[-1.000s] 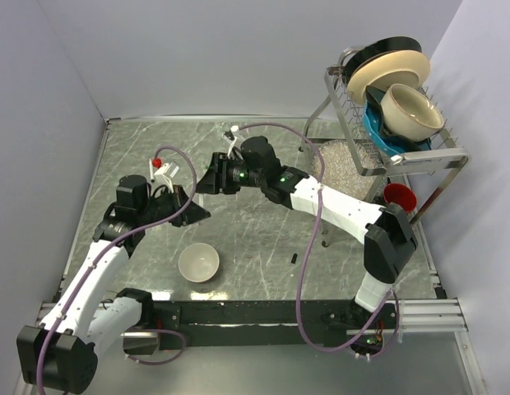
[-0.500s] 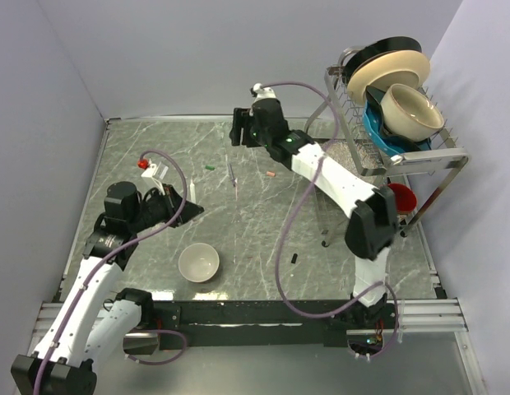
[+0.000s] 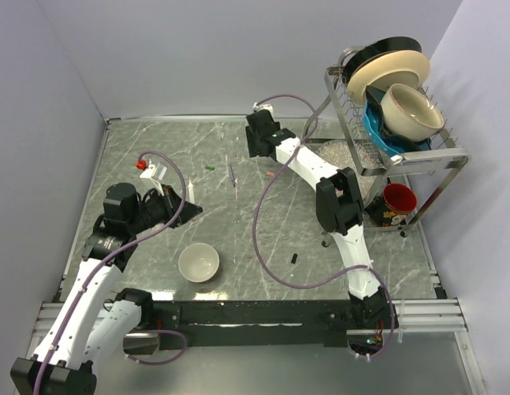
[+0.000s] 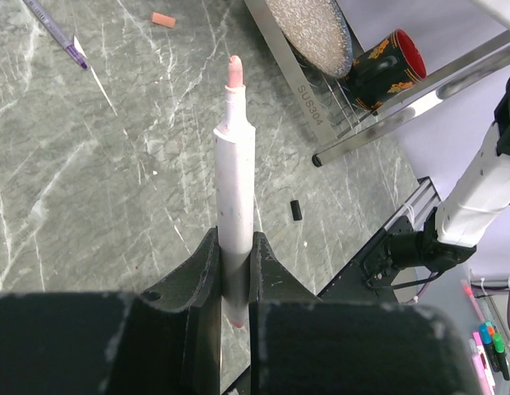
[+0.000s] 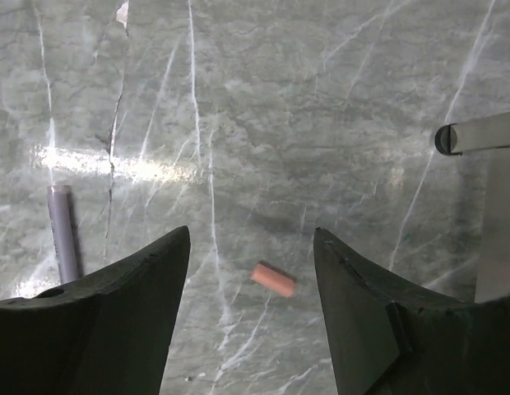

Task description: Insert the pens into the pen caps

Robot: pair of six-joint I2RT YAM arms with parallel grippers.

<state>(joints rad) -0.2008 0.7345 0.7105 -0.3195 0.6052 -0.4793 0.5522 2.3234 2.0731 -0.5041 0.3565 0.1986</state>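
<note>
Right wrist view: the right gripper (image 5: 251, 239) has been swung away from the left gripper (image 4: 236, 243) to the far side, and its jaws are spread above the orange-red cap (image 5: 272, 280). The red-tipped pen (image 4: 235, 164) is kept pinched by the left one, so picking up the cap is judged to be next.

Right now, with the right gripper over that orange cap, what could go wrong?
The orange cap lies flat on the table, small between the right gripper's wide-open jaws, so it might roll or squirt away as they close. The left gripper grips its pen near the back end; capping pressure could tilt it.
</note>
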